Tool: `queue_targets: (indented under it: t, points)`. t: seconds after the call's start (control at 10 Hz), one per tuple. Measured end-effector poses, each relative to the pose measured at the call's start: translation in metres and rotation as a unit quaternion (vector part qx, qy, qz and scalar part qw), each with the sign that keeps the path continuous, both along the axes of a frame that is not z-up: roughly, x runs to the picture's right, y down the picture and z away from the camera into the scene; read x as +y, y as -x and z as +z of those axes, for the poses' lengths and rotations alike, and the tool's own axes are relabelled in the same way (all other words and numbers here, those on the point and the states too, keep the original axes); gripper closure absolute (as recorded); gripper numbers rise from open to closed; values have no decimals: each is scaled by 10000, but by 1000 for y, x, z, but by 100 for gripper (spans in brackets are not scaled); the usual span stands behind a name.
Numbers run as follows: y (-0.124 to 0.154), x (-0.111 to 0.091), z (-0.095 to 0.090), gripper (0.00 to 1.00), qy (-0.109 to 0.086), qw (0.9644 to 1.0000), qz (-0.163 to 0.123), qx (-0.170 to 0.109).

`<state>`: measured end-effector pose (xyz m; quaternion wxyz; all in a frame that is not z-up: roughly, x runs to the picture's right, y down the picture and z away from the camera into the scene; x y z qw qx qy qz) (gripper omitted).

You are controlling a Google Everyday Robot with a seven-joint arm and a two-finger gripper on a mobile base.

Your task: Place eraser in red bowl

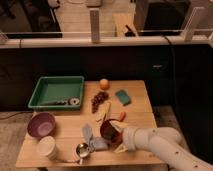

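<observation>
The glossy red-brown bowl (108, 130) sits on the wooden table (140, 107) near its front edge, right of centre. My gripper (119, 137) is at the end of the white arm (155, 145) that reaches in from the lower right. It hangs over the bowl's right front rim and hides part of it. I cannot pick out the eraser; the small pale piece (120, 148) that shows is the gripper's own lower finger.
A green tray (55, 92) stands at the back left. An orange (103, 83), grapes (99, 100) and a teal sponge (122, 96) lie behind the bowl. A purple bowl (41, 124), a white cup (47, 147), a metal scoop (81, 150) and grey-blue items (89, 132) are to the left.
</observation>
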<state>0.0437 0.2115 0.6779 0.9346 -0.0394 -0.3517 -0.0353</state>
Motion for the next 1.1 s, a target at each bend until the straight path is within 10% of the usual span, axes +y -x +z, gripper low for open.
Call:
queue_targets:
  t: [1.1]
  points:
    - [-1, -1, -4, 20, -79, 9999, 102, -32]
